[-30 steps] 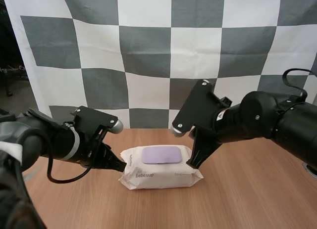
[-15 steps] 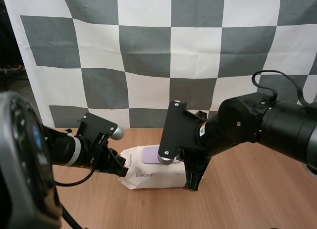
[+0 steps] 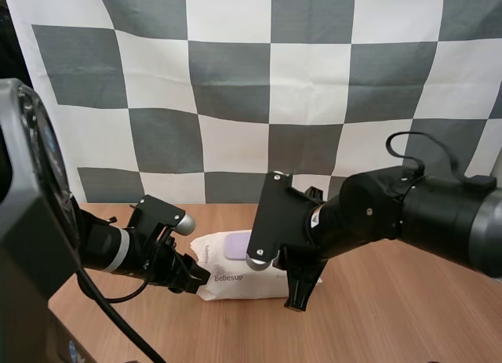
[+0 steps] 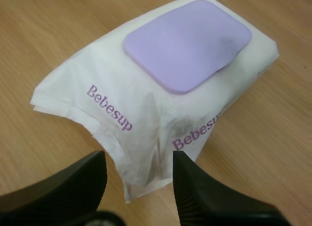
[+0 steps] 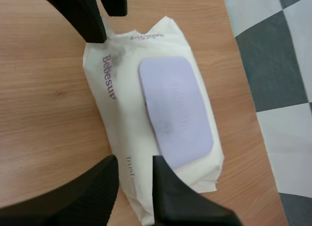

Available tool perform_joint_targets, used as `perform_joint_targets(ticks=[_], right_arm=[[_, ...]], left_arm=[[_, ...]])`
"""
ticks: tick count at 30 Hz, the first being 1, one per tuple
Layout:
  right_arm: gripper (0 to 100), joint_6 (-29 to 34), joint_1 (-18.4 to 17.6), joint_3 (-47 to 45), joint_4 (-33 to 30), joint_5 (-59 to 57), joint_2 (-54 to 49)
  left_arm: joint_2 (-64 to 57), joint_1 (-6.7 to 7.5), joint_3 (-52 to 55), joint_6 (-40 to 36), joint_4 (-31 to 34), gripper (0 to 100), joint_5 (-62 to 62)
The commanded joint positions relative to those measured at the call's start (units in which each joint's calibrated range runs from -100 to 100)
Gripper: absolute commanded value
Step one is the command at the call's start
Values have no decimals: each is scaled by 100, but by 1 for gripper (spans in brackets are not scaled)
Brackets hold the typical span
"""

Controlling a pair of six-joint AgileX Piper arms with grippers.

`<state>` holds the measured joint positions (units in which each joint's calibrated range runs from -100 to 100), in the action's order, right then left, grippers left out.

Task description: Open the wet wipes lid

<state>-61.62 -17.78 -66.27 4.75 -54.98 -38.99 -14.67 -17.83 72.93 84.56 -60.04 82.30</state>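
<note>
A white wet wipes pack (image 3: 235, 279) marked "Bebesup" lies flat on the wooden table, its lilac lid (image 3: 234, 243) closed on top. My left gripper (image 3: 196, 278) is low at the pack's left end. In the left wrist view my left gripper (image 4: 139, 162) is open, one finger on each side of the crimped end of the pack (image 4: 146, 113), with the lid (image 4: 187, 43) beyond. My right gripper (image 3: 296, 296) reaches down at the pack's right end. In the right wrist view my right gripper (image 5: 135, 162) is open, astride the edge of the pack (image 5: 119, 104) beside the lid (image 5: 175, 111).
The wooden table (image 3: 392, 316) stretches bare to the right of the pack and in front of it. My right arm's bulk hangs over the right half of the pack in the high view. The left arm's fingers (image 5: 92, 21) sit at the pack's left end.
Both grippers went from shut to open. Both arms came down and forward onto the pack's ends, the right arm swinging left over it. The pack has hardly shifted.
</note>
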Motion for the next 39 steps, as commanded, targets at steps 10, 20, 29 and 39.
perform_joint_targets(ticks=[10, 20, 29, 39], right_arm=[[62, 4, -65, -39, 329, 896, 838], [62, 610, -471, -39, -222, 1519, 1078], [62, 811, -471, -39, -751, 2398, 1492], [62, 1779, -471, 32, -2137, 2984, 2081]], left_arm=[[28, 1, 178, 571, -439, 77, 29], [867, 1, 259, 880, -759, 80, -268], [1215, 8, 202, 880, -973, 80, -288], [1226, 8, 180, 880, -831, 58, -200]])
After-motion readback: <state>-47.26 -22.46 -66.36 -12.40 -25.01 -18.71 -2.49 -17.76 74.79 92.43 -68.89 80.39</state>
